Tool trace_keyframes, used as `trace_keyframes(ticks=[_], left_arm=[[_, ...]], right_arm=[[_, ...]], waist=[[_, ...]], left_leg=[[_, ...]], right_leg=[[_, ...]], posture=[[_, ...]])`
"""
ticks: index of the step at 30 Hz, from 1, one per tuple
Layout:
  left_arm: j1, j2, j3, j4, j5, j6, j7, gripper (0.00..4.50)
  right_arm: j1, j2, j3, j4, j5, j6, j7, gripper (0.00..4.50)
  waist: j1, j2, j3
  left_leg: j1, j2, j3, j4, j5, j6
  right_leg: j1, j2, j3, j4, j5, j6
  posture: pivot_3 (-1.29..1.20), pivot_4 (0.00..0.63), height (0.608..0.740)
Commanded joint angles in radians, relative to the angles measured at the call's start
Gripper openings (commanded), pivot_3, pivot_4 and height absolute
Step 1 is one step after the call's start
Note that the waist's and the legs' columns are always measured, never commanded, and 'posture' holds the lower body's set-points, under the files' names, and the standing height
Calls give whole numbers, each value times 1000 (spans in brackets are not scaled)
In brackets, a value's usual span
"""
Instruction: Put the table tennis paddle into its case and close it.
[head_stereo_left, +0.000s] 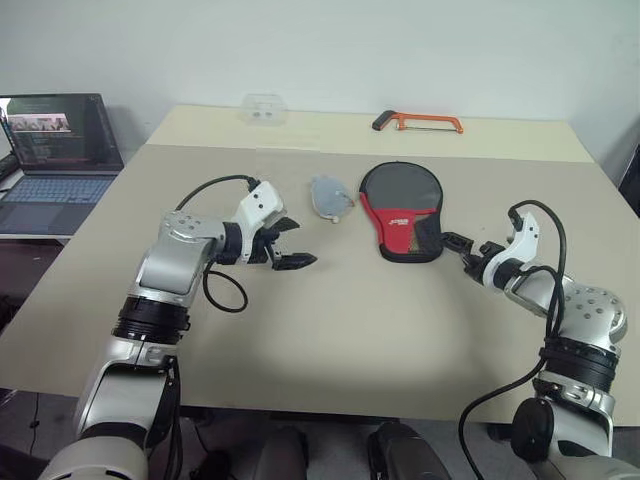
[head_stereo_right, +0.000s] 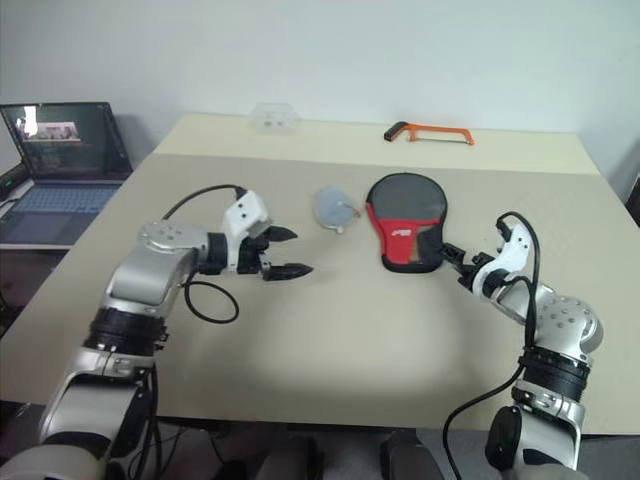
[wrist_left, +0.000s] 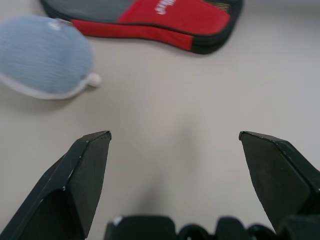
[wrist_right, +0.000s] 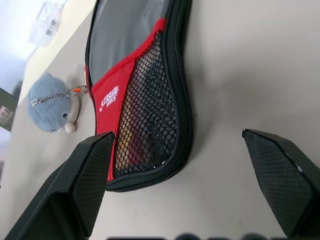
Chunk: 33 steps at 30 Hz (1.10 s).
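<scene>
One case (head_stereo_left: 401, 211), black with red lower part, lies flat mid-table, looks zipped. White logo on red, too small to read. Paddle not seen outside case. One blue-grey plush toy just left of case, apart. One orange saw (head_stereo_left: 419, 122) near far table edge. One clear box (head_stereo_left: 264, 110) there too. One laptop (head_stereo_left: 58, 150) off table (head_stereo_left: 330, 330), left side. Left claw (head_stereo_left: 288, 244) wide open, holds nothing, over bare table. Right claw (head_stereo_left: 462, 247) wide open, empty, just beside case's lower right edge. Near half of table bare.

One case (head_stereo_left: 401, 210), one blue-grey plush toy, one hacksaw (head_stereo_left: 418, 122), one laptop (head_stereo_left: 58, 150)
</scene>
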Motion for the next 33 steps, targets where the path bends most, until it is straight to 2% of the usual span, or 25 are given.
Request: trace_keyframes(ticks=[1,8,16,33], left_arm=[[22,37,28,-62,-25,14,16,4477],[66,74,32,-120,-48,47,50,4477],[96,89,34,-143,-63,68,80,4477],[99,94,21,-150,-74,64,113,4477]], right_arm=[[-40,4,-9,34,11,-35,17,4500],[-52,34,46,137,-30,-81,73,4500],[-74,99,74,118,-26,-85,82,4500],[-86,182,94,90,-24,-66,71,4500]], waist=[[-3,0,0],[-20,-1,-1],[-49,-2,-1],[-50,-2,-1]], left_leg=[[0,0,0,0,0,0],[0,1,0,0,0,0],[3,2,1,-1,0,0],[3,2,1,-2,0,0]], right_leg=[[0,0,0,0,0,0],[0,0,0,0,0,0],[0,1,1,3,-2,4],[0,1,1,1,-2,4]], posture=[[0,150,740],[0,150,740],[0,150,740],[0,150,740]])
